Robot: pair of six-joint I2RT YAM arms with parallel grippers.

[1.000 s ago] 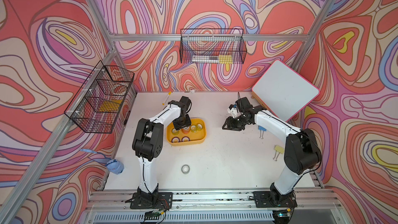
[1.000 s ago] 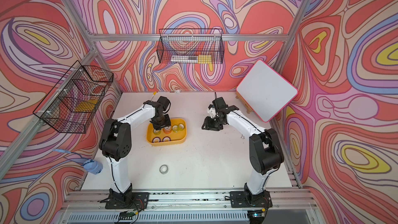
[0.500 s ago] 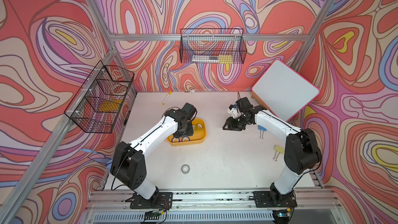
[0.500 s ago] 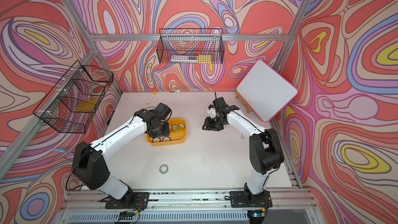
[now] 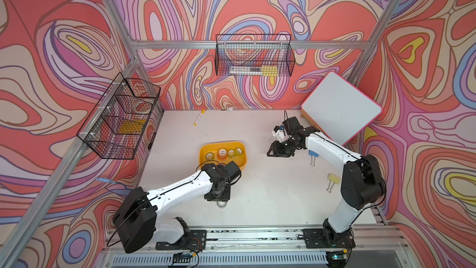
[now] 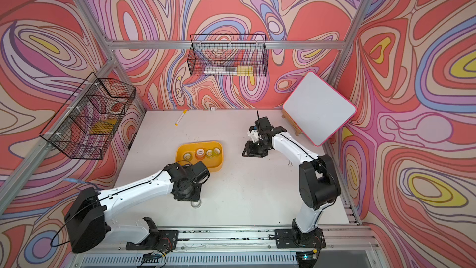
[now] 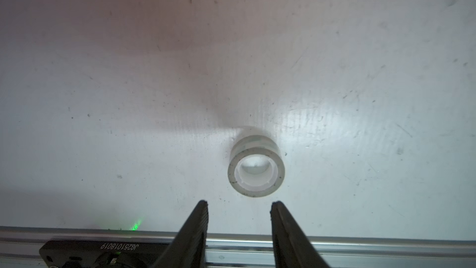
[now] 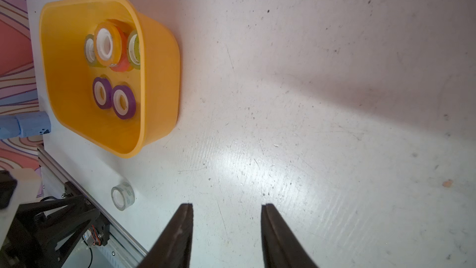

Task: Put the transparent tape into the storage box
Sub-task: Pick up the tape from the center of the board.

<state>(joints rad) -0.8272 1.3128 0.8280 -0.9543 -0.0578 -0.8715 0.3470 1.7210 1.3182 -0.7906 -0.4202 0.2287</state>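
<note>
The transparent tape point(image 5: 221, 203) point(image 6: 195, 203) lies flat on the white table near its front edge. In the left wrist view the transparent tape point(image 7: 256, 167) sits just beyond my fingertips, slightly off to one side. My left gripper point(image 5: 218, 198) point(image 7: 239, 203) hangs over it, open, with nothing between the fingers. The storage box point(image 5: 222, 142) point(image 6: 198, 142) point(image 8: 159, 78) is a yellow tub farther back, holding several coloured rolls. My right gripper point(image 5: 279, 150) point(image 8: 226, 206) is open and empty over bare table to the right of the box.
Orange tape point(image 8: 107, 45) and purple tape point(image 8: 123, 101) lie in the box. A marker point(image 5: 199, 117) lies at the back. A whiteboard point(image 5: 340, 106) leans at the back right. Binder clips point(image 5: 313, 154) point(image 5: 333, 178) lie right. Wire baskets point(image 5: 253, 58) point(image 5: 121, 117) hang on the walls. A rail point(image 7: 360, 243) edges the front.
My left arm has swung from over the storage box toward the table's front and now hangs above the transparent tape, jaws somewhat narrower. The right arm has stayed put.
</note>
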